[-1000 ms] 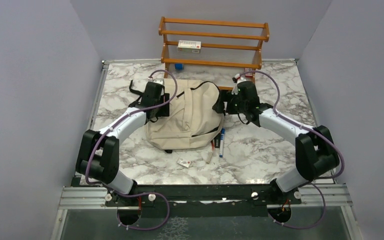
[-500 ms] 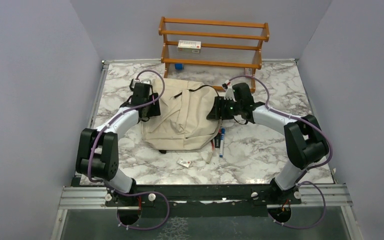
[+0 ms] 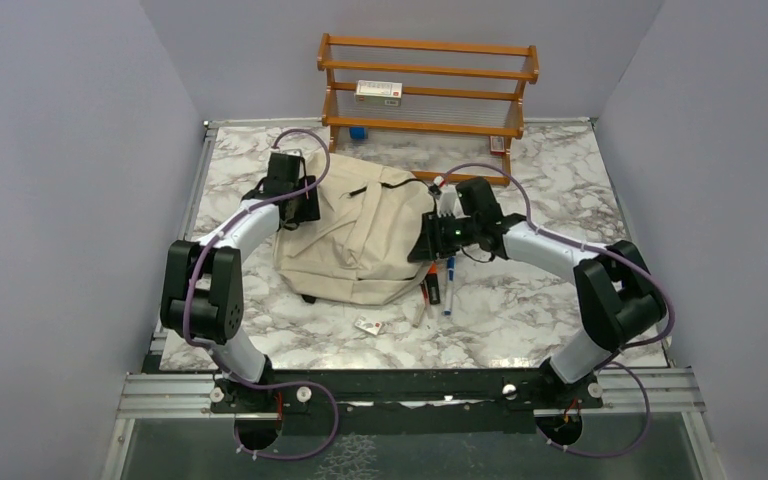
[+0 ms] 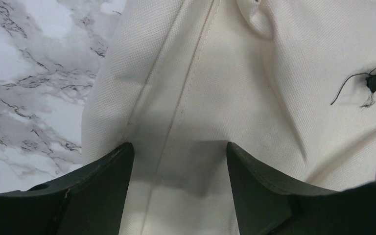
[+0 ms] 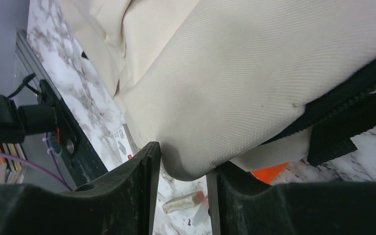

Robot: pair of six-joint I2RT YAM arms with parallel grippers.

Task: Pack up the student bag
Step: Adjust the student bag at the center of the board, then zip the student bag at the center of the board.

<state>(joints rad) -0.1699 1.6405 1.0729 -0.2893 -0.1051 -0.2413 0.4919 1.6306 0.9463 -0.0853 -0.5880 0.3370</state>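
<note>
Nearest the front edge of the counter [image 3: 560, 170], a small white card [image 3: 370, 325] is seen lying flat. Just beyond it a few pens [image 3: 441, 285] are spread, close beside the bag's near right corner. The bag [image 3: 355, 235] is laid flat about the middle of the counter, a little toward the left edge. The right hand [image 5: 182, 161] is part open and opening at a bulging fold at that near right corner, the cloth filling the narrow gap between its fingers; a black strap [image 5: 342, 122] is seen just beside the hand. The left hand [image 4: 177, 147] is set on the bag's far left side, its fingers well apart and cloth lying between them; whether that cloth is pinched cannot be told. At the far edge a wooden rack [image 3: 428, 46] is placed, with a small box [image 3: 378, 91] on its middle shelf.

The step in hand is judged to be a two-sided hold, so that the bag can be shifted or opened. It is best done if a thick fold rather than a single layer is taken on each side, if both sides are moved together so the soft cloth is not twisted, and if the right corner is raised clear so the pens are not swept away.
</note>
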